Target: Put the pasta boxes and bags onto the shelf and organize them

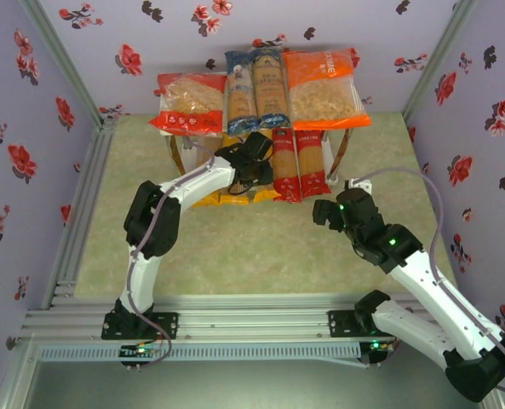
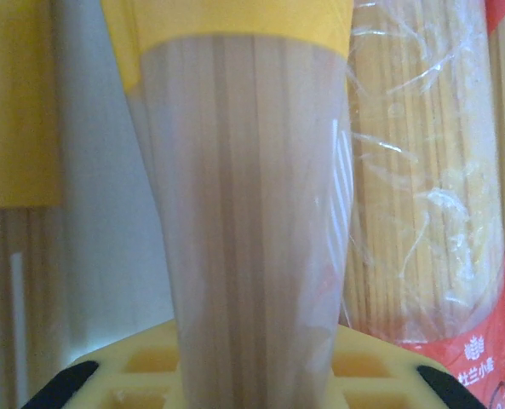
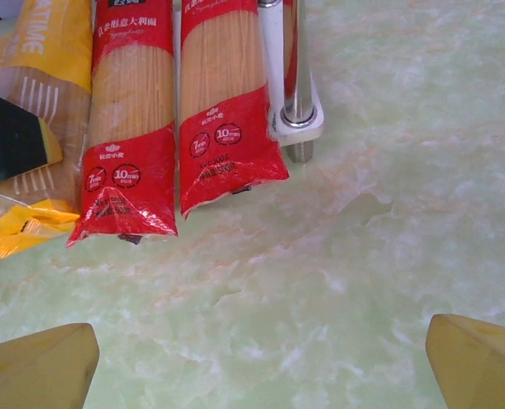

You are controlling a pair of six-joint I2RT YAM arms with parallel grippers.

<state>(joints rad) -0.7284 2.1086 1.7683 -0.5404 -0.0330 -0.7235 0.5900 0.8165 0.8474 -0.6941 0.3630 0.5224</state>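
**Yellow-orange spaghetti pack** (image 2: 252, 213), the item being worked. It lies lengthwise near the middle of the shelf's (image 3: 275, 77) lower level. The left hand (image 2: 256, 345) is closed across its clear window, with a yellow finger (image 2: 116, 375) against each long side. The grip sits near mid-length, probably so that a long, limp pack can be slid or squared up without sagging. A second yellow pack (image 2: 14, 102) lies on one side of it. On the other side, just beside it, is the nearer of the two red spaghetti packs (image 2: 422, 187).

**Lower level, right.** The red packs lie parallel and touching. Their near ends come down to the surface (image 3: 337, 256) just beside the front right leg (image 3: 296, 77).

**Top board.** A red-ended bag (image 1: 188, 102) occupies the left end and an orange bag (image 1: 324, 85) the right end. Two blue spaghetti packs (image 1: 239, 89) lie side by side between them. The wide bags thus flank the narrow packs, and the colours are kept together, which suits the aim of organizing the packs.

**Right hand** (image 3: 259, 328). It is spread wide and holds nothing. It hovers high over the bare surface in front of the shelf's right front corner, apparently parked clear of the left arm's work.

**Stage.** All the packs seen lie on or under the shelf boards. What remains is judged to be aligning the yellow group with its neighbours. The main risk is nudging the adjoining red pack askew.
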